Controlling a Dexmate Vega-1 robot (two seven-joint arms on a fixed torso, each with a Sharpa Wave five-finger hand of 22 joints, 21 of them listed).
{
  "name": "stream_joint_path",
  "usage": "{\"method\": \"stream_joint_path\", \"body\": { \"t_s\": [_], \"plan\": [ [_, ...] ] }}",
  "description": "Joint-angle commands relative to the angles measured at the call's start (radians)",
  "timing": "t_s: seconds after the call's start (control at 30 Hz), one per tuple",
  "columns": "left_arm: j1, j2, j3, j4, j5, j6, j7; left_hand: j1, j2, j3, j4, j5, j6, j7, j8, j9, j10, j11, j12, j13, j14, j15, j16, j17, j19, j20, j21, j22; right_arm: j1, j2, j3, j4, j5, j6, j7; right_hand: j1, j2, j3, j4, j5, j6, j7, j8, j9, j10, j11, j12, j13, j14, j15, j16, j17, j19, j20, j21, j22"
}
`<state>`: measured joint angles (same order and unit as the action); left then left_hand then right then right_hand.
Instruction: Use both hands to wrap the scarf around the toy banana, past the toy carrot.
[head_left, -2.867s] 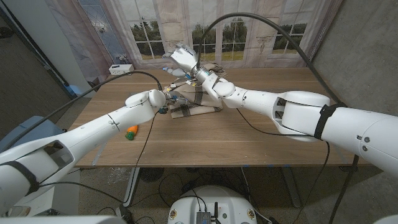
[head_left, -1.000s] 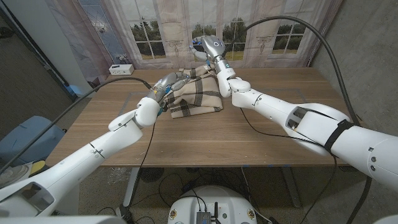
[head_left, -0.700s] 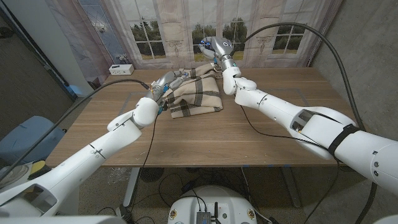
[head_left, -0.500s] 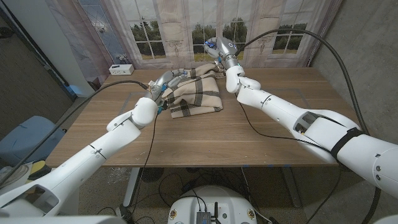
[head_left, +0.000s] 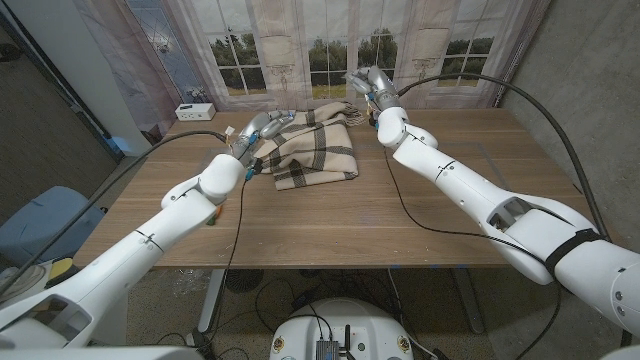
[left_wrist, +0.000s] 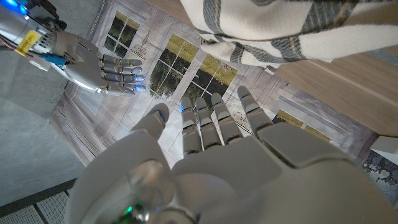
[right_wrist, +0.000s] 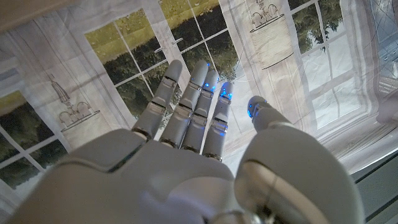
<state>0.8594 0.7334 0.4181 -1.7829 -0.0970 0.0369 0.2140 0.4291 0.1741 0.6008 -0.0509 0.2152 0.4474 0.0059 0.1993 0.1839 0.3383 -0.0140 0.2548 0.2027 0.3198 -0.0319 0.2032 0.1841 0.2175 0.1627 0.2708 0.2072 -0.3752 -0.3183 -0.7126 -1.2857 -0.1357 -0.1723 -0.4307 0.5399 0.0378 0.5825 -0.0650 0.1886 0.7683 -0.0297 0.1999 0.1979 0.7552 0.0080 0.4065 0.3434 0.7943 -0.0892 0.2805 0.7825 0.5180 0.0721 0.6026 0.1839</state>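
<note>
Hovering with fingers spread, grasping nothing, left hand (head_left: 252, 131) and right hand (head_left: 366, 82) are flanking the beige plaid fabric scarf (head_left: 312, 150) upper centre; regrasp opposite edges evenly, I'd judge.

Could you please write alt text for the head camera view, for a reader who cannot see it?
A beige plaid scarf lies bunched at the far side of a wooden table, with the robot's left hand beside its left end and the right hand raised past its right end, both with fingers extended and holding nothing. Behind the table hangs a backdrop printed with windows.
</note>
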Motion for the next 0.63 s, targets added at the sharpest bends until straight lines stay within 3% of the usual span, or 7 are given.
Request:
{"method": "stream_joint_path", "body": {
  "t_s": [0.03, 0.17, 0.33, 0.5, 0.63],
  "plan": [
    [-0.063, 0.006, -0.013, 0.176, -0.102, -0.165, -0.121, -0.009, -0.002, 0.002, 0.009, 0.001, -0.003, 0.002, -0.003, 0.004, -0.006, 0.003, -0.003, 0.002, 0.001, 0.007, 0.0, 0.002, 0.006, 0.006, 0.01, 0.003, -0.144, -0.042, 0.124, -0.159, 0.202, 0.045, 0.005, 0.004, 0.016, -0.003, -0.011, 0.002, 0.014, 0.015, 0.006, 0.003, 0.005, 0.016, 0.002, 0.001, -0.004, -0.031, 0.011, 0.003, 0.005, 0.015, 0.0, 0.006],
    [-0.106, -0.006, 0.001, 0.267, -0.133, -0.233, -0.189, -0.012, -0.002, 0.003, 0.012, 0.001, -0.004, 0.003, -0.004, 0.004, -0.006, 0.007, -0.004, 0.002, 0.0, 0.007, -0.001, 0.002, 0.005, 0.006, 0.01, 0.004, -0.193, -0.05, 0.161, -0.195, 0.253, 0.073, -0.005, 0.004, 0.02, -0.006, -0.017, 0.003, 0.02, 0.025, 0.006, 0.003, 0.01, 0.026, 0.003, 0.002, -0.004, -0.019, 0.014, 0.002, 0.0, 0.026, -0.002, 0.006],
    [-0.183, -0.024, 0.032, 0.394, -0.154, -0.303, -0.288, -0.017, -0.002, 0.005, 0.015, 0.0, -0.007, 0.004, -0.005, 0.004, -0.007, 0.007, -0.006, 0.003, 0.002, 0.009, -0.001, 0.003, 0.005, 0.008, 0.01, 0.004, -0.242, -0.096, 0.193, -0.236, 0.28, 0.103, 0.001, 0.002, 0.026, -0.009, -0.022, 0.004, 0.021, 0.041, 0.003, 0.003, 0.011, 0.054, 0.004, 0.004, 0.009, 0.001, 0.02, -0.001, 0.003, 0.039, 0.0, 0.007],
    [-0.228, -0.046, 0.049, 0.471, -0.163, -0.347, -0.326, -0.02, -0.002, 0.005, 0.017, 0.0, -0.007, 0.008, -0.005, 0.004, -0.007, 0.008, -0.007, 0.003, 0.002, 0.01, -0.001, 0.003, 0.004, 0.008, 0.01, 0.004, -0.294, -0.131, 0.222, -0.301, 0.242, 0.052, -0.091, -0.002, 0.02, -0.01, -0.032, 0.005, 0.024, 0.057, 0.002, 0.002, 0.016, 0.071, 0.005, 0.006, 0.013, 0.012, 0.017, -0.014, -0.004, 0.051, -0.003, 0.007],
    [-0.262, -0.064, 0.06, 0.511, -0.17, -0.355, -0.345, -0.022, -0.002, 0.007, 0.019, -0.001, -0.008, 0.008, -0.006, 0.004, -0.006, 0.009, -0.008, 0.003, 0.003, 0.01, -0.001, 0.003, 0.004, 0.009, 0.011, 0.005, -0.338, -0.13, 0.237, -0.336, 0.23, 0.076, -0.146, -0.012, 0.017, -0.01, -0.033, 0.004, 0.027, 0.065, 0.002, 0.002, 0.016, 0.078, 0.005, 0.008, 0.014, 0.024, 0.014, -0.02, -0.019, 0.064, -0.009, 0.007]
  ]
}}
